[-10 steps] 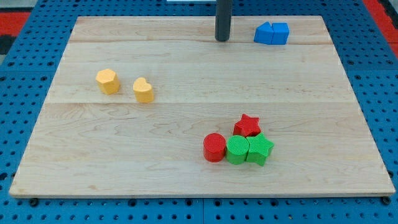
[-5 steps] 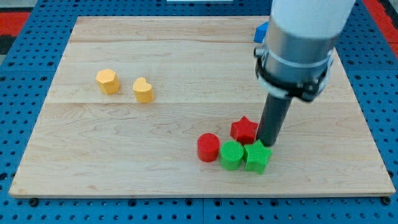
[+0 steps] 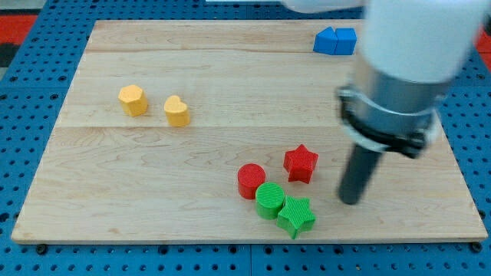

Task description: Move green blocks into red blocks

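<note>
Camera view shows the wooden counter (image 3: 230, 84) with my tip (image 3: 350, 201) moving at the lower right, well clear of every block. This rig carries no fingers: the arm ends in a plain rod, so there is nothing to open, close or hold.

Position of the task blocks:
- Green cylinder (image 3: 269, 200) sits just below and touching the red cylinder (image 3: 250, 181), at about its 5 o'clock.
- Green star (image 3: 296, 215) touches the green cylinder at that block's 4 o'clock.
- Red star (image 3: 301, 163) stands apart from the group, at roughly 12 o'clock from the green star, with a visible gap between them.

Key relation: the green star lies at about 8 o'clock from my tip, near but not touching. The red star lies at about 10 o'clock from my tip. The green pair therefore already contacts one red block; only the red star remains separate.

Judgement: a push that closes this gap would need my tip below the green star, at its 6 o'clock, driving toward 12 o'clock.

Unrelated items: two yellow blocks (image 3: 153, 105) at the left, two blue blocks (image 3: 335, 41) at the top edge.
</note>
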Available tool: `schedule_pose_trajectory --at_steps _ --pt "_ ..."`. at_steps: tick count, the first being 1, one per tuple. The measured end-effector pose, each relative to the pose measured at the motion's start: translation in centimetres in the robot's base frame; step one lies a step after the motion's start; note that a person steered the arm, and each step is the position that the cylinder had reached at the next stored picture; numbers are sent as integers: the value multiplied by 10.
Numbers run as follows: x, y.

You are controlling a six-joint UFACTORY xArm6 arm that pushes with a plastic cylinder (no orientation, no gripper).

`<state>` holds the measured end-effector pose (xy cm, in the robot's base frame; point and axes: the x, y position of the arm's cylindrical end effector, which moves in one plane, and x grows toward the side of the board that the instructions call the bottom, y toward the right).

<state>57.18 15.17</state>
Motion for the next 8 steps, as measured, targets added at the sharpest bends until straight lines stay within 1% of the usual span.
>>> schedule_pose_trajectory --at_steps 1,3,5,8 --pt "46 16" --pt "47 -47" --pt "47 -144" --pt "20 -145"
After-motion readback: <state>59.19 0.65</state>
